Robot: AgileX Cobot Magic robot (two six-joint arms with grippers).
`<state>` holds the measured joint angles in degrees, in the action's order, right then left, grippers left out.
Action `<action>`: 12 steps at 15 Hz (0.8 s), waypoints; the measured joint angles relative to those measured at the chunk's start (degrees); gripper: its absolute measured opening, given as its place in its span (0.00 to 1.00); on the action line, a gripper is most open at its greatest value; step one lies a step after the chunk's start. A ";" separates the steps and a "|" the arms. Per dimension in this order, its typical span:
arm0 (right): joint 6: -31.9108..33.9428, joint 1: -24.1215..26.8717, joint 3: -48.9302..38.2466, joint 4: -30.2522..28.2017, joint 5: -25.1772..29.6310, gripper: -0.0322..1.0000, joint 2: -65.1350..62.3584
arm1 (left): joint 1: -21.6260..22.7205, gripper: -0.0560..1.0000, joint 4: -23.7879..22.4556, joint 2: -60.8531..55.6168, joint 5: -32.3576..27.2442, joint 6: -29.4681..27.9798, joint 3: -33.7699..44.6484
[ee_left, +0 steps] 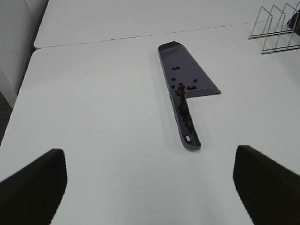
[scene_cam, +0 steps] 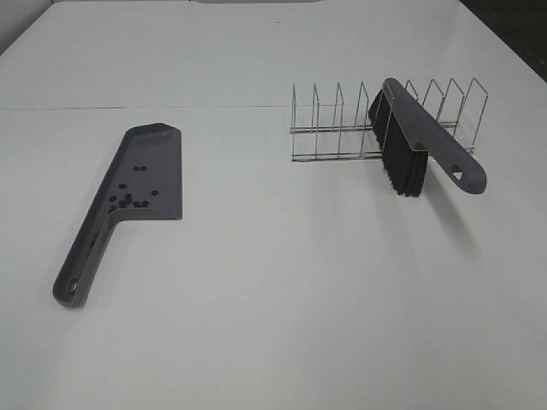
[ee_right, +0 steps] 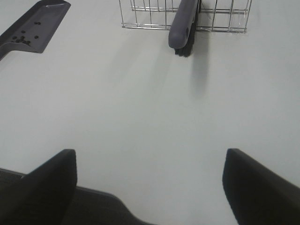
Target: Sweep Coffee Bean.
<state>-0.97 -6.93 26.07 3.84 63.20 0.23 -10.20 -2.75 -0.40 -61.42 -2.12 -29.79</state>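
A grey dustpan (scene_cam: 162,154) lies flat on the white table at the left, handle toward the front. Several coffee beans (scene_cam: 128,202) sit in it near the handle; they also show in the left wrist view (ee_left: 183,96) and the right wrist view (ee_right: 21,39). A grey brush (scene_cam: 423,137) with black bristles leans in a wire rack (scene_cam: 329,128) at the back right. My left gripper (ee_left: 147,150) is open and empty, back from the dustpan's handle (ee_left: 190,133). My right gripper (ee_right: 149,151) is open and empty, well short of the brush (ee_right: 183,23). Neither gripper shows in the exterior high view.
The wire rack (ee_right: 140,14) has several upright dividers and stands on the table behind the brush's bristles. A seam in the table top (scene_cam: 128,108) runs across behind the dustpan. The table's left edge (ee_left: 28,61) shows in the left wrist view.
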 joint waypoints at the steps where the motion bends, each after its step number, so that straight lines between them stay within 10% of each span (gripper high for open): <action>1: 0.00 0.00 0.00 0.06 0.00 0.80 -0.40 | 2.69 0.89 0.00 0.00 0.00 0.00 0.00; 3: 0.00 0.57 0.00 0.23 0.00 0.80 -0.46 | 9.91 0.89 0.00 0.00 0.00 0.00 0.00; 12: 0.00 4.58 0.00 0.34 0.00 0.80 -0.46 | 10.54 0.89 0.00 0.00 0.00 0.00 0.00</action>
<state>-0.97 -2.35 26.07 4.18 63.20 -0.23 0.34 -2.75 -0.40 -61.42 -2.12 -29.79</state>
